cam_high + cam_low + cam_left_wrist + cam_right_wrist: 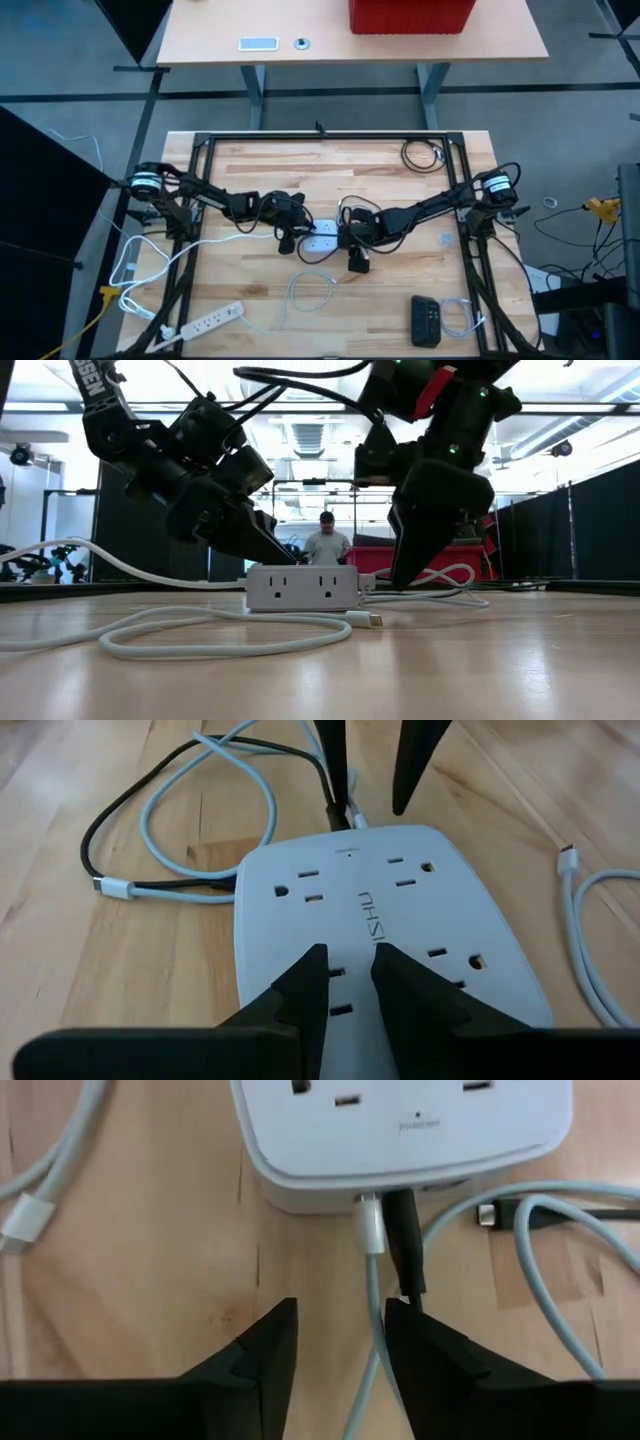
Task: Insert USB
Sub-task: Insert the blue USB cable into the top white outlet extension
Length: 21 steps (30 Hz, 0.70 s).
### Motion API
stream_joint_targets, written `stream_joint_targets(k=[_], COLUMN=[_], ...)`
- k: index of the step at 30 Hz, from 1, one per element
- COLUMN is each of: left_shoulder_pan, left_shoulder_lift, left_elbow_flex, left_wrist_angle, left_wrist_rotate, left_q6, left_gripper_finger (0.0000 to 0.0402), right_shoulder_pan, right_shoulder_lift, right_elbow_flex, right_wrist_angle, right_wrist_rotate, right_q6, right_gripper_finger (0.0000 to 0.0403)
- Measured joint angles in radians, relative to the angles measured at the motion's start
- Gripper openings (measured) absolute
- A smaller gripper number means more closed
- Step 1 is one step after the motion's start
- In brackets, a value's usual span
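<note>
A: Nearest the low camera, a pale cable (230, 630) is looping across the wooden table (500, 670), and its loose USB-C plug (372, 620) is lying just in front of the white power strip (303, 587).

B: Confirmed. Where is the left gripper (348, 982) sitting?

A: It is resting over the strip's outlet face, fingers only narrowly parted and gripping nothing. In the left wrist view the fingertips are sitting on the white housing beside the printed lettering.

B: And the right gripper (338, 1342)?

A: It is hovering at the strip's opposite end, the one carrying the USB ports. Its jaws are standing apart, with a white cable running up between them; whether the pads are touching it, I cannot tell.

B: Port status?

A: A white USB plug (370, 1228) and a black plug (404, 1240) are sitting side by side in the strip's end face. A second black connector (487, 1213) is lying loose on the wood nearby.

B: Further back?

A: From above, a second power strip (205, 322) is lying near the left front corner, a dark remote-like device (426, 320) at the right front, and a coiled black cable (422, 154) at the far right. Beyond the table, a person (326, 542) is standing by a red bin (410, 14).
</note>
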Motion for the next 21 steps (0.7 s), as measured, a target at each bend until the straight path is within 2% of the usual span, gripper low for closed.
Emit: stream_joint_targets(k=[6, 12, 21], left_shoulder_pan=[-0.006, -0.006, -0.016], left_shoulder_lift=[0.0, 0.0, 0.002], left_elbow_flex=[0.0, 0.0, -0.004], left_wrist_angle=[0.002, 0.004, 0.03], left_wrist_rotate=[-0.002, 0.003, 0.0], left_q6=[-0.007, -0.012, -0.013], left_gripper_finger=[0.0077, 0.0077, 0.0077], right_shoulder_pan=[0.005, 0.004, 0.002], right_shoulder_lift=[0.0, -0.001, -0.001], right_elbow_flex=[0.0, 0.0, -0.002], right_wrist_angle=[0.042, 0.063, 0.096], right_wrist_rotate=[-0.002, 0.001, -0.004], right_q6=[0.0, 0.004, 0.024], right_gripper_finger=[0.0107, 0.0014, 0.0001])
